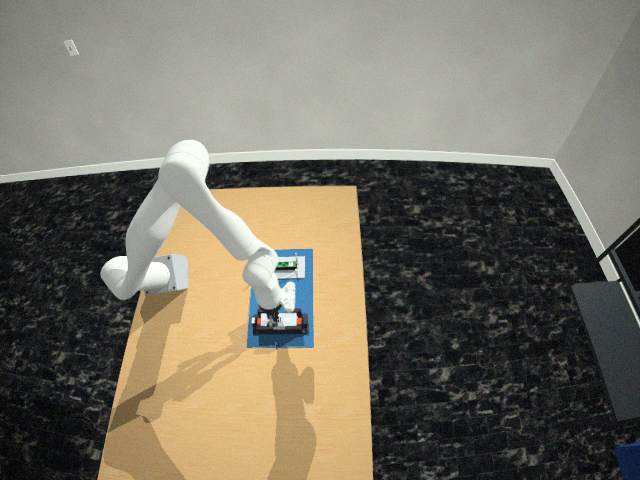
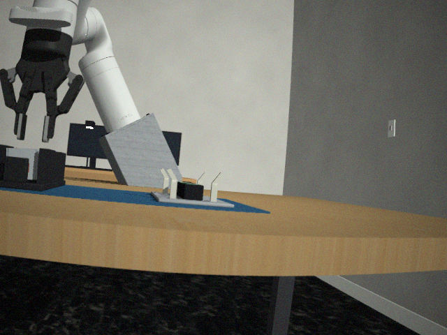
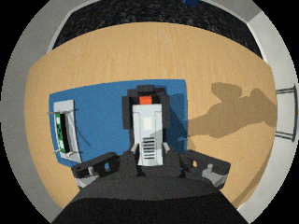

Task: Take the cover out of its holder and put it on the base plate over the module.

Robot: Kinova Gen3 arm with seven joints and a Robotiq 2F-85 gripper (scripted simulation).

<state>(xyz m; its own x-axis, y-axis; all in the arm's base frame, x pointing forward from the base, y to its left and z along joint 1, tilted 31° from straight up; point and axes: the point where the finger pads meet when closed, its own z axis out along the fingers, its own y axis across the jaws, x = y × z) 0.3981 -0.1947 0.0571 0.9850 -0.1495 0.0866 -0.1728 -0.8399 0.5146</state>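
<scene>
The light grey cover (image 1: 290, 320) (image 2: 22, 153) (image 3: 148, 112) sits in the black holder (image 1: 281, 331) (image 2: 52, 167) (image 3: 126, 112), with slots showing on its top. My gripper (image 2: 33, 135) (image 3: 150, 148) points down above the holder. Its fingers are partly apart with nothing between them, and in the exterior view the tips are clear above the cover. The module (image 1: 285, 265) (image 2: 191, 190) (image 3: 64, 135), black with a green board, sits on the light base plate (image 1: 289, 274) (image 2: 223, 204) (image 3: 71, 114).
Cream posts (image 2: 173, 187) with slanted tops stand on the base plate around the module. Holder and base plate are on a blue mat (image 1: 306, 294) (image 2: 100, 195) (image 3: 103, 107) on the wooden table (image 1: 330, 310). The holder's black walls rise beside the cover, with orange parts (image 3: 146, 100) inside.
</scene>
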